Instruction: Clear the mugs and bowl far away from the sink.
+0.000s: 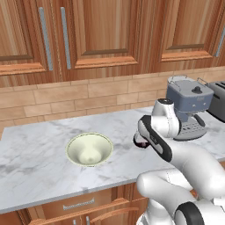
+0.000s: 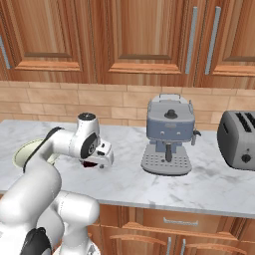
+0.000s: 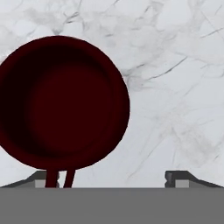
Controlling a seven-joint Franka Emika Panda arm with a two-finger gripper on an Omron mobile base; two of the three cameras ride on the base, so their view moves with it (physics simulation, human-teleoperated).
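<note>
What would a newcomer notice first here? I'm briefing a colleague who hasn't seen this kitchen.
Probably the white arm bent low over the marble counter, its open gripper above a dark red mug. Next, the pale cream bowl to the mug's left, and the blue-grey coffee machine with a toaster to the right.

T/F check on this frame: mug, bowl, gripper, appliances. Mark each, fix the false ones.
1. The maroon mug stands upright on the marble counter. True.
2. The gripper is clamped on the mug. False: its fingers stand wide apart, mug not gripped.
3. The cream bowl lies upside down. False: it sits open side up.
4. The espresso machine stands beside the toaster. True.
5. The bowl holds the mug. False: they sit apart on the counter.
</note>
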